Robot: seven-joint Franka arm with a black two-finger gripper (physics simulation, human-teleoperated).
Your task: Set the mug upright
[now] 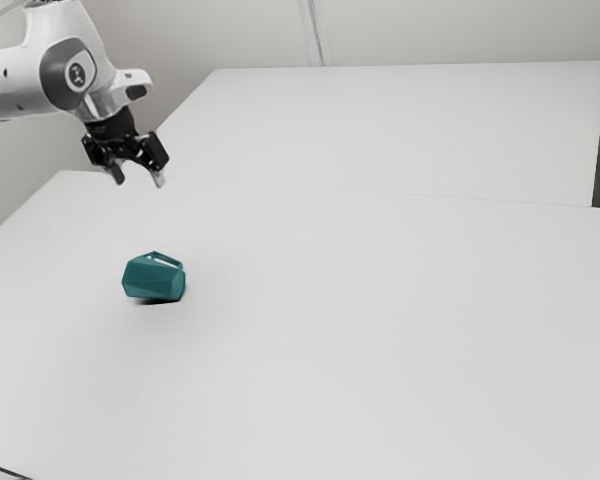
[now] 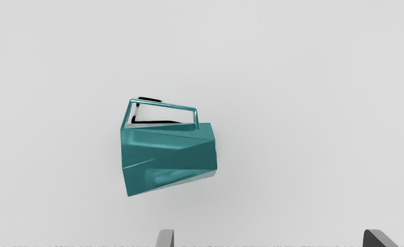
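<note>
High above the table, at the exterior view's upper left, my gripper [image 1: 139, 180] hangs with nothing between its fingers. A teal faceted mug [image 1: 152, 279] lies on its side on the table, below the gripper and apart from it. In the wrist view the gripper [image 2: 269, 238] is open, its two fingertips wide apart. The mug [image 2: 169, 151] lies beyond the fingertips there, with its looped handle on the side away from them. The inside of the mug is hidden.
The white table [image 1: 380, 350] extends widely around the mug. Behind it, a second white surface [image 1: 400, 125] spans toward the back wall. A thin dark line [image 1: 4, 470] crosses the exterior view's lower left corner.
</note>
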